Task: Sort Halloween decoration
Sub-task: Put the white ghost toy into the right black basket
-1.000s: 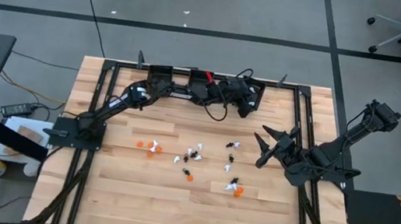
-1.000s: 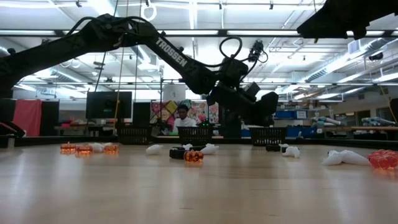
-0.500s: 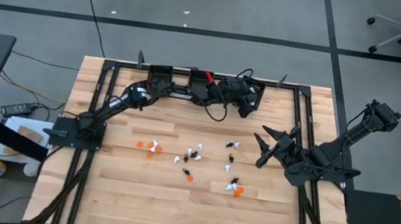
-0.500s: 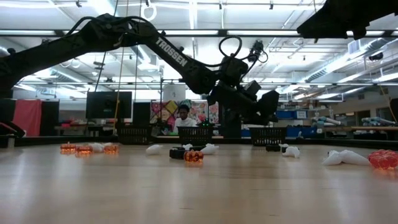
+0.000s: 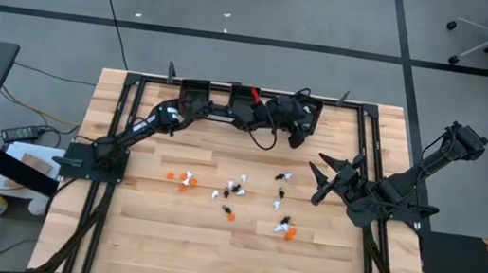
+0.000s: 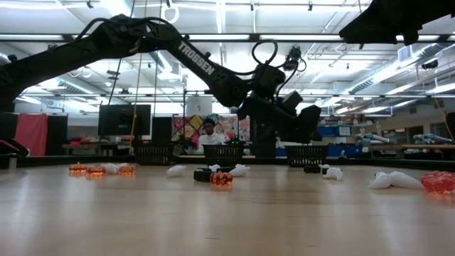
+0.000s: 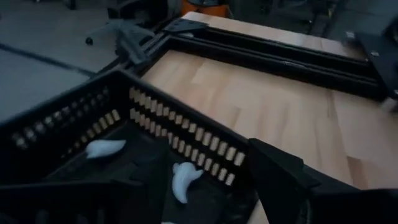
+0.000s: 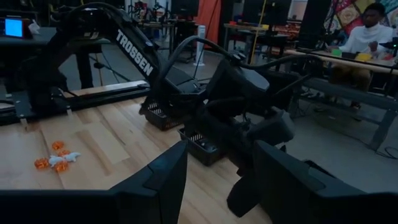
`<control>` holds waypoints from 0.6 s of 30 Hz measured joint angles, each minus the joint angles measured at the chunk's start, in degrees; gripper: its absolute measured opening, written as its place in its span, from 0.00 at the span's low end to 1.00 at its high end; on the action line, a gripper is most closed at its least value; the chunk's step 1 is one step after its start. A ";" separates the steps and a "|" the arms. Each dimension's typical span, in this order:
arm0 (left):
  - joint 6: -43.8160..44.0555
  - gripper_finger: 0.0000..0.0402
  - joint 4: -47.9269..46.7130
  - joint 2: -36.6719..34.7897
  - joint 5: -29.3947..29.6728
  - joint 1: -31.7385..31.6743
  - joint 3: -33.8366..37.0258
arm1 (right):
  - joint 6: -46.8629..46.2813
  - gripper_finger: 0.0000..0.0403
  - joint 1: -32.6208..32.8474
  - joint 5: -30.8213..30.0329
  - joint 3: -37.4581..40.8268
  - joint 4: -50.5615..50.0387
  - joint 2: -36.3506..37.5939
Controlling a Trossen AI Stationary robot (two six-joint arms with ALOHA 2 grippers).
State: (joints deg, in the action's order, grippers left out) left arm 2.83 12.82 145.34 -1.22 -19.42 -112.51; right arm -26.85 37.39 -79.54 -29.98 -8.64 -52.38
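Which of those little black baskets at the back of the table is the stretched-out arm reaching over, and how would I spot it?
Start at the wooden table and look along its far edge, where three black bins sit in a row. The left gripper hangs open over the rightmost bin. Its wrist view shows slotted walls and two white trinkets lying inside, while most trinkets are scattered mid-table.

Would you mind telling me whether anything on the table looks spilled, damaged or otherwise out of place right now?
Nothing stands out. The unsorted trinkets lie scattered mid-table, two white ones already lie in a black bin, and neither arm looks askew.
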 joint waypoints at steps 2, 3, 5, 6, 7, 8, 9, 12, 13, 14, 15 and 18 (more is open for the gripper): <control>-3.79 0.49 0.07 -0.16 0.05 0.35 0.02 | 0.00 0.47 0.00 0.12 0.00 0.00 0.00; -6.74 0.49 0.55 -0.26 0.23 0.56 0.04 | 0.00 0.47 0.00 0.12 0.00 -0.04 0.00; -14.10 0.49 1.58 -0.58 1.13 1.14 0.02 | 0.08 0.47 0.00 0.12 0.00 -0.06 0.00; -17.86 0.49 2.17 -0.66 2.75 1.47 0.00 | 0.26 0.47 0.00 0.12 0.00 -0.04 0.00; -21.56 0.49 2.72 -0.66 3.72 1.72 -0.01 | 0.27 0.47 0.00 0.12 0.00 -0.04 0.00; -23.00 0.49 2.60 -0.66 4.31 1.98 -0.01 | 0.28 0.47 0.00 0.14 0.00 -0.04 0.00; -23.96 0.49 2.55 -0.66 4.66 2.27 0.00 | 0.33 0.47 0.00 0.15 0.00 -0.05 0.00; -25.16 0.49 3.22 -0.66 5.08 2.94 0.00 | 0.48 0.47 0.00 0.70 0.00 -0.09 0.00; -25.17 0.49 3.74 -0.66 5.88 3.13 0.00 | 0.74 0.47 0.00 0.93 0.00 -0.08 0.00; -26.18 0.49 4.11 -0.66 6.37 3.37 0.00 | 0.86 0.47 0.00 1.11 0.00 -0.07 0.00; -28.70 0.49 4.22 -0.66 6.64 3.56 0.00 | 0.87 0.47 0.00 1.19 0.00 -0.07 0.00; -37.08 0.49 4.22 -0.66 9.92 4.35 0.00 | 1.07 0.47 0.00 1.19 0.00 -0.09 0.00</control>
State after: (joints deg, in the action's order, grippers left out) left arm -34.25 17.04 144.68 8.70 -15.07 -112.51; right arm -25.78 37.39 -78.35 -29.98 -8.73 -52.38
